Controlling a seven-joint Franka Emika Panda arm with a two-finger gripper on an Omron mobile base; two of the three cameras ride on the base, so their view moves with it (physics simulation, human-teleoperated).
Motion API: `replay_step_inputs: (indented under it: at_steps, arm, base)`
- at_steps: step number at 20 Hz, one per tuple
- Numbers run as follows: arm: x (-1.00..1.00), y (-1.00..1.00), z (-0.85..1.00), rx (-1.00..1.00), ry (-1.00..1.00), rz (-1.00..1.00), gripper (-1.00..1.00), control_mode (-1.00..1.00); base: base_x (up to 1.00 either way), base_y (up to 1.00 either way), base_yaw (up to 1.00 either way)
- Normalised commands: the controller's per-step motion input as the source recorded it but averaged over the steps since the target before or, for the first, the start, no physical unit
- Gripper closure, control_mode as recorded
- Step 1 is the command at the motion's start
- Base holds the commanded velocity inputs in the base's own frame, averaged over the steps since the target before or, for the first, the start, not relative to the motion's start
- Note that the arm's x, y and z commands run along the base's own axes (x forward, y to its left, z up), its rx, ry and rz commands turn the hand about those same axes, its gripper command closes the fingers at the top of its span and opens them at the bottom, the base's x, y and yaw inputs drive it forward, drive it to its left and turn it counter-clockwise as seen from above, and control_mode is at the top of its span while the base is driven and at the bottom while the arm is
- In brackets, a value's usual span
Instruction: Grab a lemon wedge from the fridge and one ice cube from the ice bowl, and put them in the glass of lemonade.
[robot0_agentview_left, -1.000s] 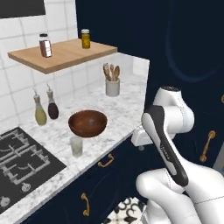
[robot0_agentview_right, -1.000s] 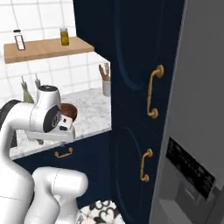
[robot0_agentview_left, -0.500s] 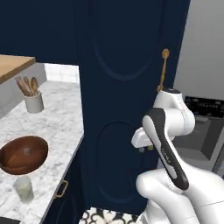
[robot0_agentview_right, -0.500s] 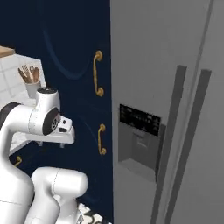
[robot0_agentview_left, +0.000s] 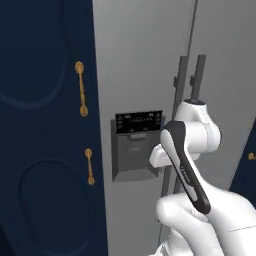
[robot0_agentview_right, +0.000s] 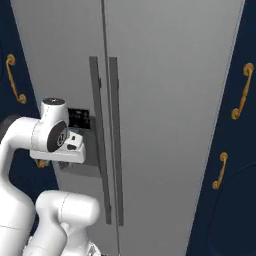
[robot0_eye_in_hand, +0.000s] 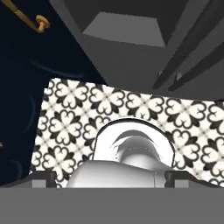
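Grey fridge (robot0_agentview_right: 165, 100) stands ahead of the gripper (robot0_eye_in_hand: 109, 177), doors shut, handles (robot0_agentview_right: 105, 140) untouched. Its fingertips sit wide apart, holding nothing. Judging by this, nothing is fetched yet: lemon wedge, ice cube and drop-off all remain. Navy cabinets (robot0_agentview_left: 45, 125) flank the fridge.

Arm folded upright and compact above its base, elbow raised, forearm angled back down. Hand pointing downward. Tool (robot0_eye_in_hand: 105, 178) with fingertips (robot0_eye_in_hand: 42, 178) set wide apart at the hand view's bottom edge, holding nothing.
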Motion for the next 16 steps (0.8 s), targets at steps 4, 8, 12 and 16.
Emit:
replay_step_inputs:
  at_steps: [4, 8, 12, 16]
  arm:
    - [0.0, 0.0, 0.0, 0.0, 0.0, 0.0, -1.0, 1.0]
    - [0.0, 0.0, 0.0, 0.0, 0.0, 0.0, -1.0, 1.0]
    - [0.0, 0.0, 0.0, 0.0, 0.0, 0.0, -1.0, 1.0]
    - [0.0, 0.0, 0.0, 0.0, 0.0, 0.0, -1.0, 1.0]
  base:
    - [0.0, -0.9, -0.34]
    - [-0.4, -0.23, -0.12]
    - [-0.6, 0.0, 0.05]
    - [-0.22, 0.0, 0.18]
